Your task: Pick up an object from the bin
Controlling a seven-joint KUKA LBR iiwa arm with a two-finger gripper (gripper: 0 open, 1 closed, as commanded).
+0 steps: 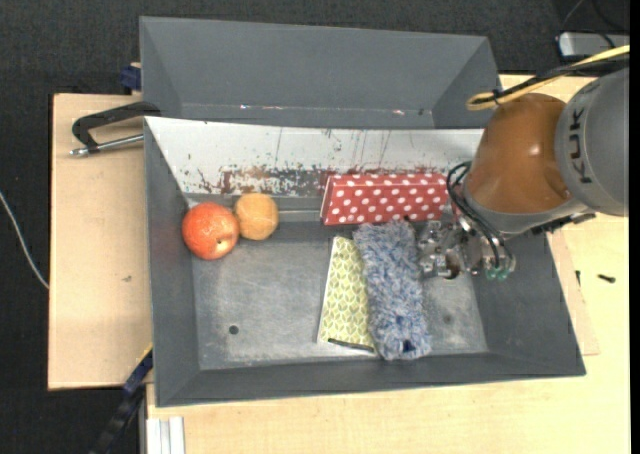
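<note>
one gripper (440, 254) hung beside the fuzzy blue cloth (392, 287), its grip unreadable; centring over the cloth seemed wise.

The gripper (442, 254) is seen low in the grey bin (260, 322), at about three o'clock on its floor, just beside the upper end of a fuzzy blue-grey cloth (393, 292). A green-patterned sheet (343, 294) is partly overlapped by that cloth at its nine o'clock side. A red box with white dots (385, 198) is set against the back wall at one o'clock. A red apple (210, 231) and an orange (257, 216) are placed side by side at nine o'clock.
</note>
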